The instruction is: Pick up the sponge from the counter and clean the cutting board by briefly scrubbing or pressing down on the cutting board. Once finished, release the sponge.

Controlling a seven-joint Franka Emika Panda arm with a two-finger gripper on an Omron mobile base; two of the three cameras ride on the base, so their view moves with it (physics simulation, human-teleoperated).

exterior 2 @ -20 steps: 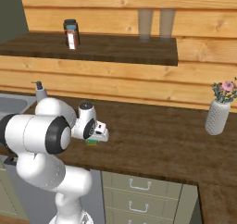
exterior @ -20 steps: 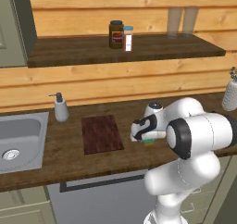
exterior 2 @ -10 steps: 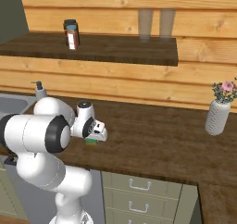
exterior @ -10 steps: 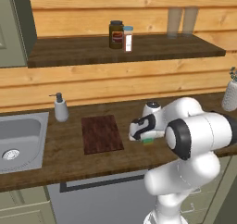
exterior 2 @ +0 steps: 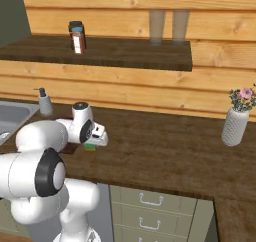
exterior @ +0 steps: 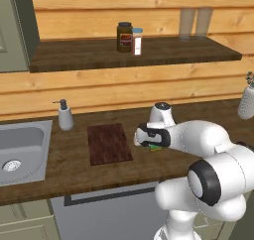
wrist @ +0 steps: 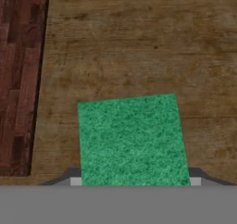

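Sponge: small rectangular green-topped sponge [wrist: 132, 140] is held above the dark brown wood-plank desk [wrist: 139, 42], just beside the board, apart from it
Board: flat reddish-brown wood-grain cutting board [exterior: 109, 143] is lying between steel sink [exterior: 22, 147] and sponge
Jaws: white arm's gripper [exterior: 155, 146] is holding up the sponge; fingertips [wrist: 76, 181] are flanking both sponge edges; clenched
Shelf: dark jar [exterior: 124, 36] is standing on it

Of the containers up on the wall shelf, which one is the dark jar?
It is the dark jar at the left of the group, squat, with a label. The small white bottle touches its side; the two clear glasses stand apart, farther right.
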